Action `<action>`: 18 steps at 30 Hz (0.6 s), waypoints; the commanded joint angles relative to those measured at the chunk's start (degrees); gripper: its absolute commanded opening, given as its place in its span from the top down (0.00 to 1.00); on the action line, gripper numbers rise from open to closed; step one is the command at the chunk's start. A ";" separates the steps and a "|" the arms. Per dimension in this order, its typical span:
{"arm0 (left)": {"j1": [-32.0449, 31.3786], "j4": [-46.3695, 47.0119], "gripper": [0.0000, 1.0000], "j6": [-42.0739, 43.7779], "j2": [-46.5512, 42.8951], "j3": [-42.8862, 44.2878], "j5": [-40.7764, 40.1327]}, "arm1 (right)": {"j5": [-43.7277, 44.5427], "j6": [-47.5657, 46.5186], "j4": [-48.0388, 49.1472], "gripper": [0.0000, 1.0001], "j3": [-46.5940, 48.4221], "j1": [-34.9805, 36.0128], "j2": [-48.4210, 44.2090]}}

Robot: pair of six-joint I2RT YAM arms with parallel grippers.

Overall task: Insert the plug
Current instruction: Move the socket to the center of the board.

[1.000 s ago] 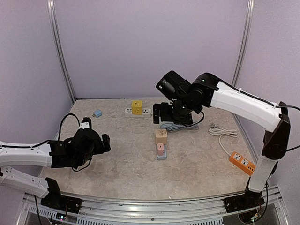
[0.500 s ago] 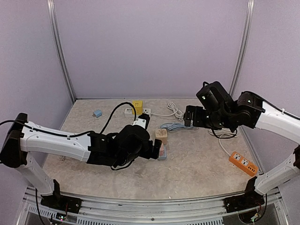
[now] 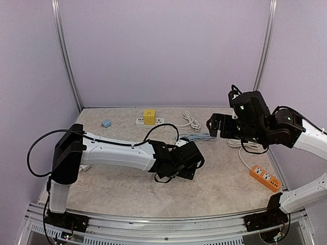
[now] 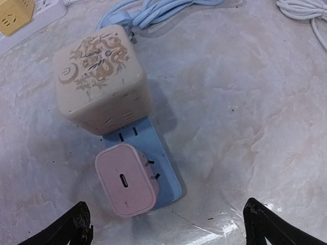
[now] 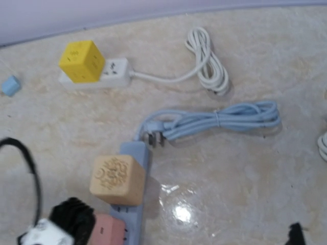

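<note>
The bench [image 3: 127,189] carries everything. The left arm [image 3: 117,153] reaches to mid-bench, its left jaws spread wide and empty. The right arm [image 3: 306,138] hovers well apart on the right, its right jaws also spread and holding nothing.

There are three socket strips: a blue strip [image 4: 162,153], a white strip [image 5: 116,75] and an orange strip [image 3: 263,177]. There are three bundled cords, one blue cord [image 5: 225,118] and two white. The two cube adapters are a beige cube [image 4: 99,81] and a yellow cube [image 5: 82,61].

The one pink plug [image 4: 125,179] sits on the blue strip beside the beige cube, just ahead of the left jaws. Whether it is fully seated cannot be told. It looks light, rigid and smooth, so it is likely to tilt. A pinch across its flat opposite sides seems best. One small blue adapter [image 5: 9,85] lies apart from the rest.
</note>
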 commanded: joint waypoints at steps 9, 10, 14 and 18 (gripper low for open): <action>2.51 -12.14 0.01 -5.34 5.49 3.59 -1.14 | -0.14 -3.01 3.83 0.00 -2.84 0.35 -4.93; 2.78 -11.45 0.01 -5.36 5.38 2.88 -0.79 | -0.28 -3.05 3.86 0.00 -2.77 0.35 -4.84; 2.81 -8.34 0.01 -4.25 4.59 0.69 0.57 | -0.59 -3.66 4.23 0.00 -2.45 0.35 -4.36; 3.32 -9.92 0.01 -5.03 5.41 0.70 -0.24 | -1.01 -3.93 5.07 0.00 -2.56 0.35 -4.17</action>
